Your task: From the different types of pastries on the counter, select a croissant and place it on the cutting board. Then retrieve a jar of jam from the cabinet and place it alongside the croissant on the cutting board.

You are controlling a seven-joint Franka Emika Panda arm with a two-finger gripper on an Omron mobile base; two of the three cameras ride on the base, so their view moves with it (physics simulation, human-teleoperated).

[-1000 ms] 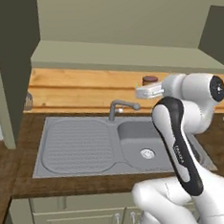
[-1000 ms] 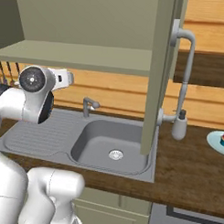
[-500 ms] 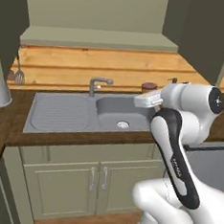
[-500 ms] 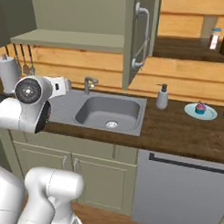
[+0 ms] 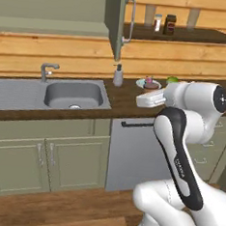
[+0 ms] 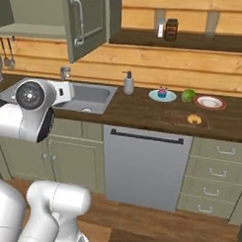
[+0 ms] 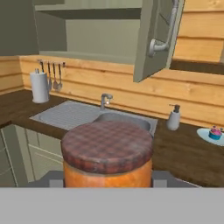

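A gripper [image 7: 107,183] is clasping the jar of jam [image 7: 107,153] as a croissant [image 6: 194,118] is sitting on the cutting board [image 6: 180,118] atop the dark counter [image 6: 143,108].

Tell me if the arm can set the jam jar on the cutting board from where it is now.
Probably not yet. The pincer holds the jar near the sink, while the cutting board with the croissant lies well off along the counter.

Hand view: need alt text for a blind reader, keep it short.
An orange-brown jar of jam with a checked brown lid sits close up, held between the jaws. Behind it runs a dark wooden counter with a steel sink, a soap dispenser and a pink cupcake on a blue plate. Above hangs a cabinet with its door open.
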